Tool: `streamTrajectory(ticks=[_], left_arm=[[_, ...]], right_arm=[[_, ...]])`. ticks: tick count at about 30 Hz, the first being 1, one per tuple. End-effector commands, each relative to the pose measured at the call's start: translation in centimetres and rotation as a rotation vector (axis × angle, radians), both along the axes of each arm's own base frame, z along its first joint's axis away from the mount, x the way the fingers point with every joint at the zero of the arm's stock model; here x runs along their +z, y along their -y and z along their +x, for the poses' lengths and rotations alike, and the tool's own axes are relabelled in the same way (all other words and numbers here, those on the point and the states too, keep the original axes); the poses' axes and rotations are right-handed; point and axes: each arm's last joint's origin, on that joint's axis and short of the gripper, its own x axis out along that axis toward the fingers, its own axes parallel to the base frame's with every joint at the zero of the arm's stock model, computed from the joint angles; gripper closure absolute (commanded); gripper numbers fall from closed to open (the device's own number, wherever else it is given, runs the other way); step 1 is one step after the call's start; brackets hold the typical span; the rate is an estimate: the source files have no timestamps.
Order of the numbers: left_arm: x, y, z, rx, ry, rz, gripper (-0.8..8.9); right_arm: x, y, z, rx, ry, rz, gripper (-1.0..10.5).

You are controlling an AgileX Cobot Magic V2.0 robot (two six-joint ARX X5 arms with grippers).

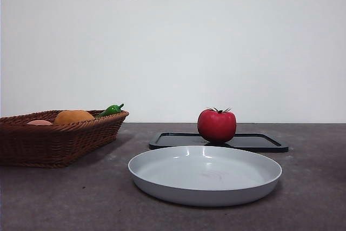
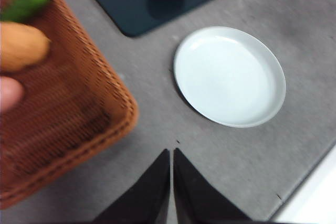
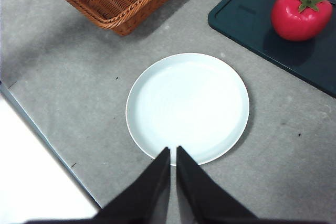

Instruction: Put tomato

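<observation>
Two hands hang empty with jaws closed; tomato rests on the dark tray, upper right of the right wrist frame, nearer the right hand than the left hand.

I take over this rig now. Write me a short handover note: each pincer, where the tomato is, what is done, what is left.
Left pincer: shut, empty, above the table near the basket.
Right pincer: shut, empty, high up, to the right of the white plate.
Tomato: upright on the dark tray, behind the plate, untouched.
Done: nothing yet.
Left: grasp the tomato and place it; the plate seems the likely goal, but this is not certain.
</observation>
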Motion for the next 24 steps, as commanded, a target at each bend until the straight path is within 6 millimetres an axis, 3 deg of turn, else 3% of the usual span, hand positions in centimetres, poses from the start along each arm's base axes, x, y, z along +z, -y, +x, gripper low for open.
streamTrajectory(ticks=[1,7,10,15,24], left_arm=[[1.5,-0.7,-1.2,-0.006,0.138,0.017,8.05],[3.7,-2.8,-3.4,0.165,0.557,0.000,8.05],[3.2,-3.6,-3.8,0.311,0.731,0.013,8.05],[-0.6,-4.5,-3.8,0.514,0.855,0.007,8.05],[-9.4,-5.1,-3.8,0.672,0.789,0.029,8.05]], right_arm=[[0.1,-0.2,0.1,0.002,-0.002,0.008,9.4],[0.1,-0.2,0.1,0.002,-0.002,0.009,9.4],[0.1,-0.2,0.1,0.001,-0.002,0.009,9.4],[0.1,-0.2,0.1,0.001,-0.002,0.009,9.4],[0.1,-0.2,0.1,0.002,-0.002,0.009,9.4]])
